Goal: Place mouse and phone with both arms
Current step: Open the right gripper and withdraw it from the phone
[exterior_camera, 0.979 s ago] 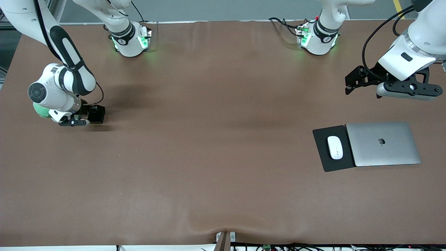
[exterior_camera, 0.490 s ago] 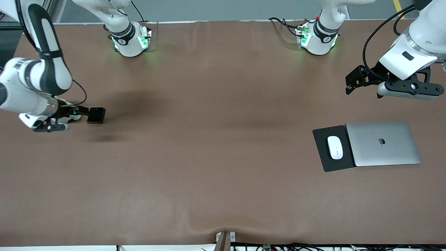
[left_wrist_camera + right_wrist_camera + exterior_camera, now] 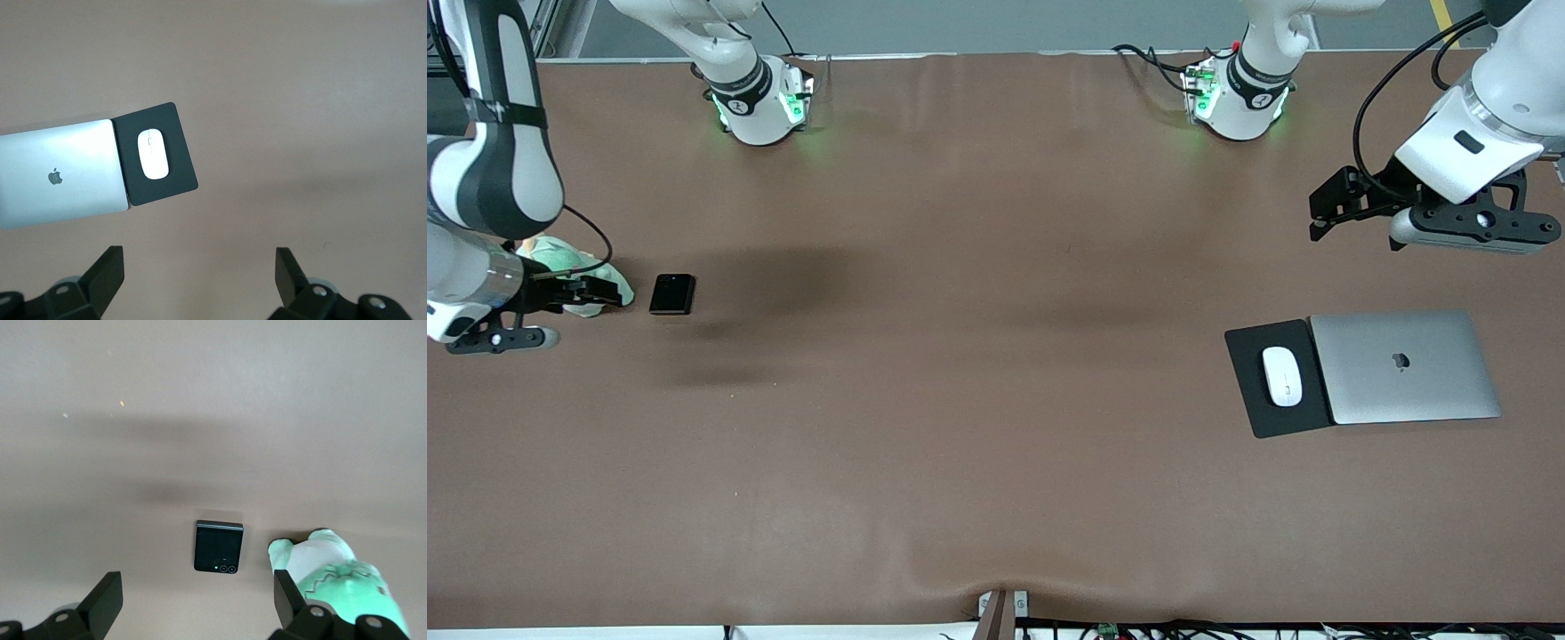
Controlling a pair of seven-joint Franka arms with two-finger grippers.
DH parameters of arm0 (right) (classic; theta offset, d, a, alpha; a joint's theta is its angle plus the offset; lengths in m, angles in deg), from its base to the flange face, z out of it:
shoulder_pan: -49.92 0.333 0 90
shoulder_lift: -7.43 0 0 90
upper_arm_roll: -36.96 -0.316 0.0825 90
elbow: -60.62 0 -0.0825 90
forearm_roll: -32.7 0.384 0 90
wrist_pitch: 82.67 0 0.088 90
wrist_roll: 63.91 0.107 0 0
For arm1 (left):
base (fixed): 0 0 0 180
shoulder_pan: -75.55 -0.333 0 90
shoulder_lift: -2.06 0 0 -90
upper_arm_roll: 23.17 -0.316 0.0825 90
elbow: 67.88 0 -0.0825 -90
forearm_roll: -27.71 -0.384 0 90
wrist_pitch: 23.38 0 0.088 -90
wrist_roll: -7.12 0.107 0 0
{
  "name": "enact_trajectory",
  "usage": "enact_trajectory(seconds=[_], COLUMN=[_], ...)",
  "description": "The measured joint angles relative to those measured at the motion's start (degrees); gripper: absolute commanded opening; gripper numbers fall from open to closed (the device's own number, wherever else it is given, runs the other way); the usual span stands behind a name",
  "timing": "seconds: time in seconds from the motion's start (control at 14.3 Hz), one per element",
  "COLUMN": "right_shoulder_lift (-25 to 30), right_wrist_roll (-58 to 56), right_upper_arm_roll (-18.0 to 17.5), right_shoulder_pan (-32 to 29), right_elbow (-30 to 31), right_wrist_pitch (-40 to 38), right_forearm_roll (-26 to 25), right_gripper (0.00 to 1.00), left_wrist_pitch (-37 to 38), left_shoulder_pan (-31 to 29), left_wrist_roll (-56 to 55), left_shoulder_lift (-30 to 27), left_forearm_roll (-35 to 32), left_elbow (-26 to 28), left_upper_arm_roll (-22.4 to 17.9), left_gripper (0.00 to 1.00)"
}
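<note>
Right arm is cut off at the frame edge toward its end of the tabletop; only forearm and wrist are seen. The right tool is partly masked by the wrist and partly hides a green and white soft toy lying under it. In the right wrist view the fingers are seen spread wide with nothing between them, released. The toy's lower part is cut off in that view.

The phone is lying flat on the tabletop just beside the toy, apart from the right tool, touched by nothing.

Left arm is held up over bare tabletop at its own end, its upper links cut off by the frame. The left tool is seen released, fingers wide apart and empty.

The mouse is resting on the black mouse pad, well apart from the left tool. A closed silver laptop is lying against the pad's edge, toward the left arm's end; whether it overlaps the pad cannot be told.

Wide bare tabletop is left between phone and pad, and between both and the edge nearest the front camera.
</note>
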Motion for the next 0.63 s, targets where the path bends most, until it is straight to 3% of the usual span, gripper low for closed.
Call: enact_trajectory(seconds=[0.21, 0.63], right_shoulder_lift=[0.0, -0.2], right_wrist_roll=[0.0, 0.0], right_upper_arm_roll=[0.0, 0.0], right_shoulder_pan=[1.6, 2.1], right_elbow=[-8.0, -17.7], right_wrist_pitch=[-5.9, -11.9], right_forearm_roll=[-0.1, -0.5], right_gripper=[1.00, 1.00], left_wrist_pitch=[0.0, 0.0], left_shoulder_pan=[-0.2, -0.3], left_wrist_roll=[0.0, 0.0], left_shoulder_lift=[0.0, 0.0], left_forearm_roll=[0.0, 0.0], left_elbow=[0.0, -0.7], left_upper_arm_roll=[0.0, 0.0], left_gripper=[1.00, 1.00])
